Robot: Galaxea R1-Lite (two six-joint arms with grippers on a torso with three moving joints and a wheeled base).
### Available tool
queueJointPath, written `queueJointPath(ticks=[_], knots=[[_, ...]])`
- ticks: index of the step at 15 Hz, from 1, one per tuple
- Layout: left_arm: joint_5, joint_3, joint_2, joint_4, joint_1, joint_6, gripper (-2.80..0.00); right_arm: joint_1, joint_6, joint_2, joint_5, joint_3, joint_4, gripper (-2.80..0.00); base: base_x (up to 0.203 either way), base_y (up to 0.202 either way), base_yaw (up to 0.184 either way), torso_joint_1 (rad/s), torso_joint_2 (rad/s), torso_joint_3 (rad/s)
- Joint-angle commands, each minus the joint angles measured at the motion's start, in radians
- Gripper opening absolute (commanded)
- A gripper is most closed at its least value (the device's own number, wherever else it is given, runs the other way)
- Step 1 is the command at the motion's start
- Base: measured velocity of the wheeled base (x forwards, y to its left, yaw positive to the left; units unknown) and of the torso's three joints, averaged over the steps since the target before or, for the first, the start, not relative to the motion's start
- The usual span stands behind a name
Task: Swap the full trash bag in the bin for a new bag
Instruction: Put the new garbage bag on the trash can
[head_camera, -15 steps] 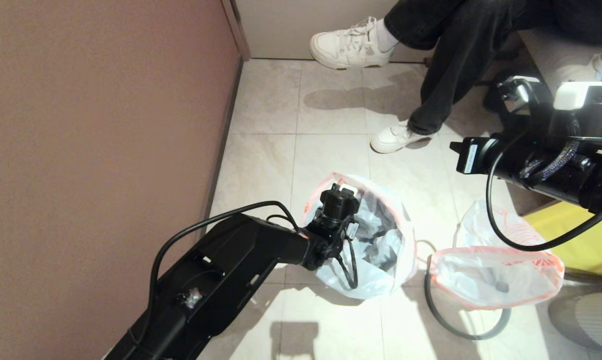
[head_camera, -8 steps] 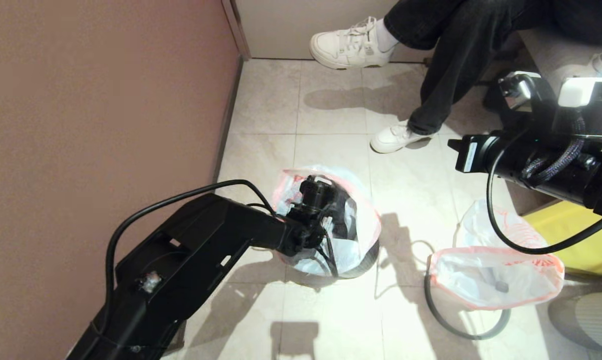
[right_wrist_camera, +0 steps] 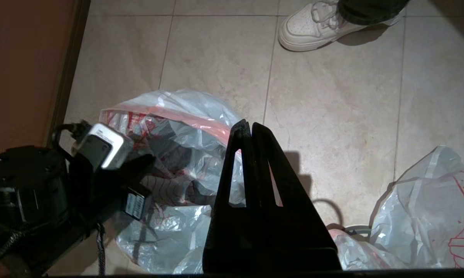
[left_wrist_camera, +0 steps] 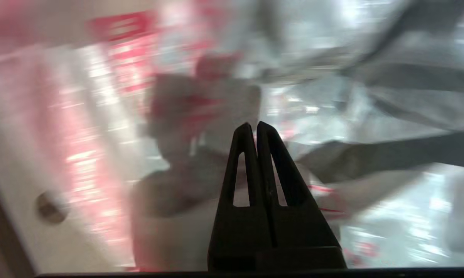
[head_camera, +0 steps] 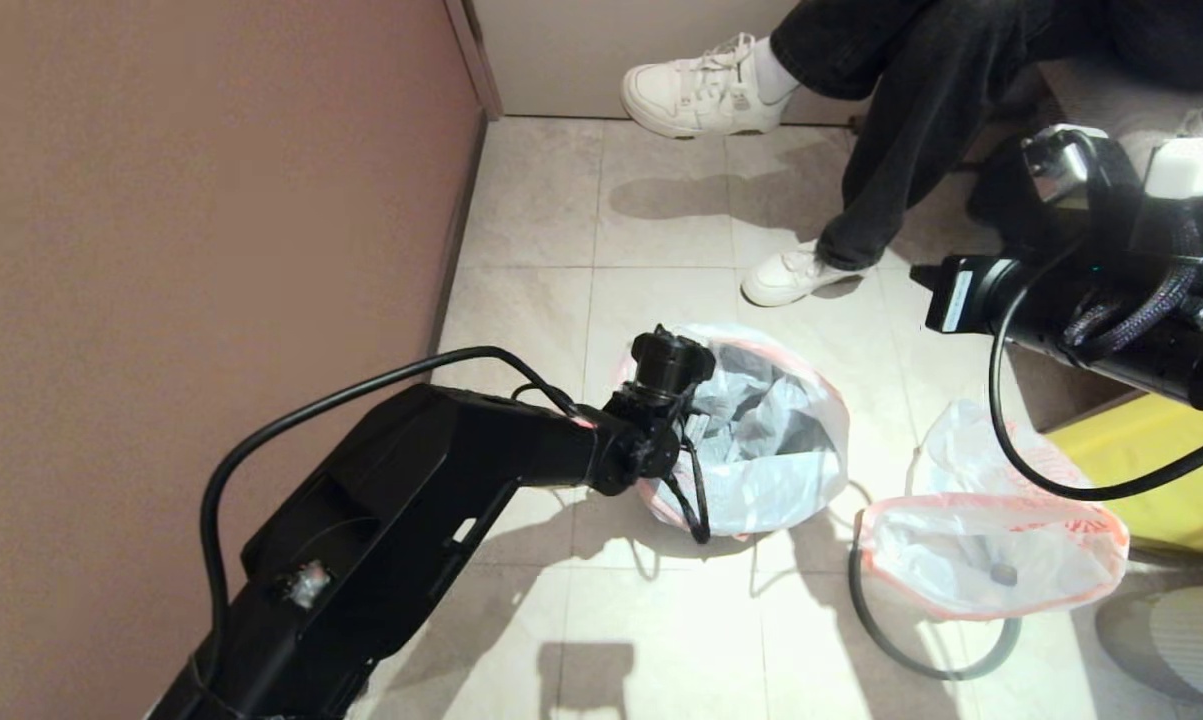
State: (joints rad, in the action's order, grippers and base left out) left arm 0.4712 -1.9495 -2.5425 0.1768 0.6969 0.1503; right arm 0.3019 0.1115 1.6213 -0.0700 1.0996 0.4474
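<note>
Tiled floor beside a brown wall, seen from the head cam. Left gripper [left_wrist_camera: 253,125] sits at the 9 o'clock edge of the new bag [head_camera: 761,450], fingers pressed together; whether film is nipped between them can't be told. Vs. 0.5 s ago, bag and gripper have swung back toward 3 o'clock, away from the wall, the mouth gapes wider, and the bin's dark wall, then showing under the film, is now hidden. Judged: the liner is being spread over the bin, so the swap is near its end. Full trash bag [head_camera: 991,555] lies on the floor at 4 o'clock, apart from the new one, w/ a dark hoop [head_camera: 921,655] under it. Right gripper [right_wrist_camera: 251,125] hangs closed and empty at 3 o'clock. Count: 2 bags, 2 grippers, 1 hoop, 2 white shoes [head_camera: 706,85] at 12–1 o'clock.
</note>
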Motion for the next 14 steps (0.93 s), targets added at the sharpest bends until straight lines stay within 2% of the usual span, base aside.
queueJointPath(ticks=[1,3,4,5,8,10,11,12,14], knots=[[-0.021,-0.013,-0.023,0.005,0.024,0.008,-2.80,-0.007,0.002,-0.002,-0.001,0.001,0.002,-2.80,0.000,0.000,0.000,0.000,0.00,0.000],[-0.058,-0.012,-0.018,0.085,0.047,0.006,-2.80,-0.017,0.002,-0.014,-0.001,0.005,0.002,-2.80,0.000,0.000,0.000,0.000,0.00,0.000],[-0.117,-0.012,-0.019,0.135,0.056,0.009,-2.80,-0.015,0.002,-0.015,0.000,0.002,0.002,-2.80,0.000,0.000,0.000,0.000,0.00,0.000],[-0.142,-0.012,-0.021,0.145,0.074,0.010,-2.80,-0.018,0.002,-0.011,0.000,0.003,0.002,-2.80,0.000,0.000,0.000,0.000,0.00,0.000],[-0.170,-0.013,-0.058,0.118,0.065,0.014,-2.80,-0.010,0.000,-0.012,0.000,-0.002,0.002,-2.80,0.000,0.000,0.000,0.000,0.00,0.000],[-0.084,0.000,-0.051,0.145,0.060,-0.053,-2.80,-0.015,0.000,-0.015,-0.001,0.003,0.002,-2.80,0.000,0.000,0.000,0.000,0.00,0.000],[-0.098,-0.002,-0.043,0.136,0.053,-0.058,-2.80,-0.011,0.000,-0.015,-0.001,0.000,0.002,-2.80,0.000,0.000,0.000,0.000,0.00,0.000],[-0.144,-0.010,-0.054,0.126,0.051,-0.051,-2.80,-0.008,0.000,-0.014,0.000,-0.002,0.002,-2.80,0.000,0.000,0.000,0.000,0.00,0.000],[-0.184,-0.016,-0.073,0.159,0.051,-0.023,-2.80,-0.010,0.000,-0.014,-0.001,-0.001,0.002,-2.80,0.000,0.000,0.000,0.000,0.00,0.000]])
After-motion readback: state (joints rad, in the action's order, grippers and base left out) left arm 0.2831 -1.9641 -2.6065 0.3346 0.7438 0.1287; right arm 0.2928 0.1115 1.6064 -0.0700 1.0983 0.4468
